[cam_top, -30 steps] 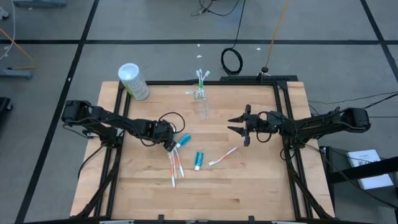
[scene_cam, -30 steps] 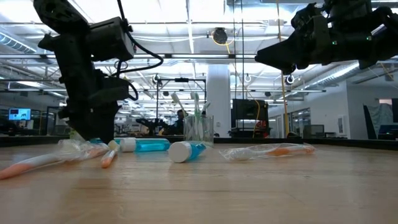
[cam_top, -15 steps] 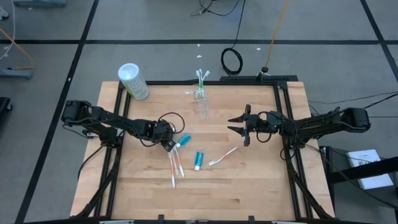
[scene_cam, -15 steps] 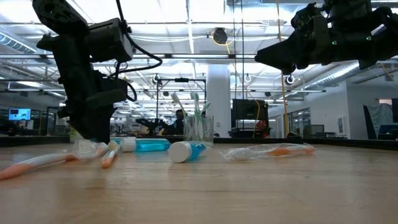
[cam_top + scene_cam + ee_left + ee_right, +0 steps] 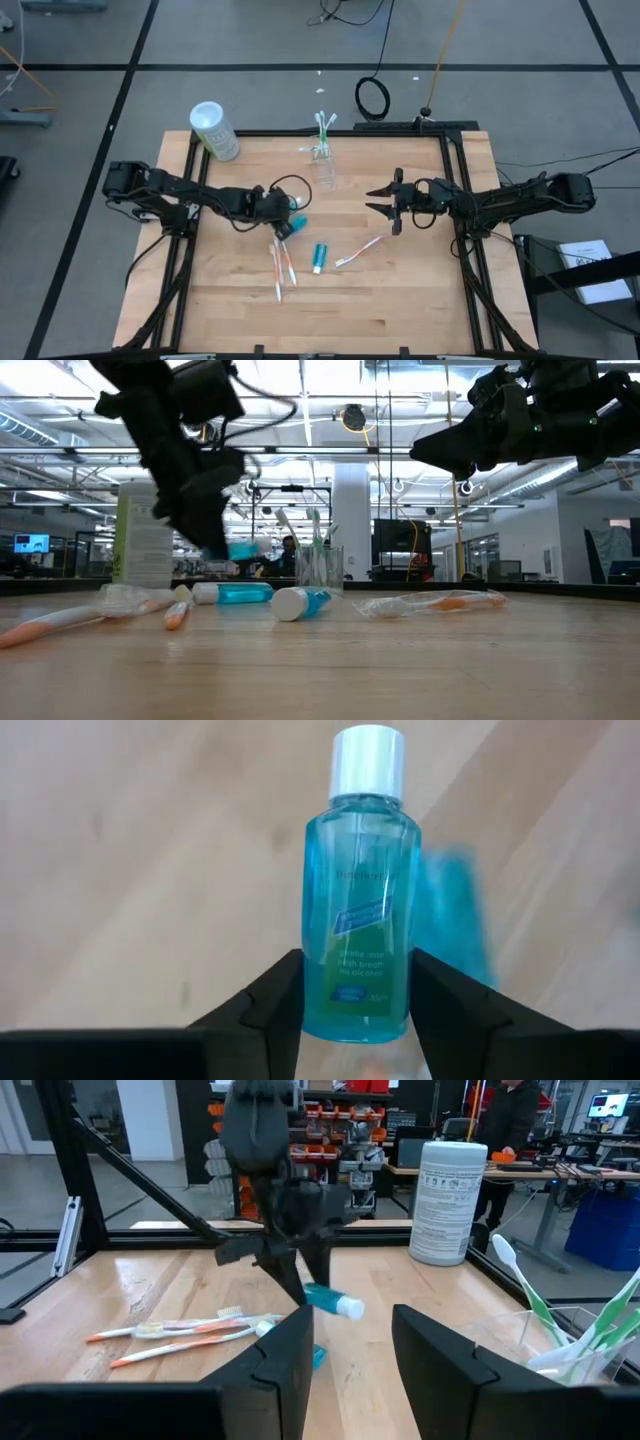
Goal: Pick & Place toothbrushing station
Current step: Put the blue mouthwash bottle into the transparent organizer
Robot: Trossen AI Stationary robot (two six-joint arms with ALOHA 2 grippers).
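Observation:
My left gripper (image 5: 284, 213) is shut on a small blue bottle with a white cap (image 5: 362, 890), held above the table's left middle; it also shows in the low view (image 5: 243, 548). Two more blue tubes (image 5: 319, 257) (image 5: 233, 593) lie flat on the table. Orange-accented toothbrushes (image 5: 281, 266) lie in a bundle near them, and one more (image 5: 360, 249) lies to the right. The clear cup (image 5: 319, 568) stands at the far middle with green toothbrushes sticking up out of it. My right gripper (image 5: 386, 203) is open and empty, high over the right middle. My left gripper pinches the bottle's lower body, near its base end (image 5: 356, 1005), between its two fingers (image 5: 283, 988). The fingers lie on its two opposite sides, and the cap (image 5: 366, 758) points away from the gripper. The bottle is lifted clear of the table, lying about level (image 5: 243, 548).
A white canister with green print (image 5: 215, 130) stands at the table's far left corner. A black frame (image 5: 330, 133) runs round the wooden table top. The near right corner of the table (image 5: 330, 310) is bare wood.
My left gripper has gone up and a little toward the table's far right, carrying the blue bottle from table level to well clear of the table. The other tubes and the toothbrushes have stayed where they were.

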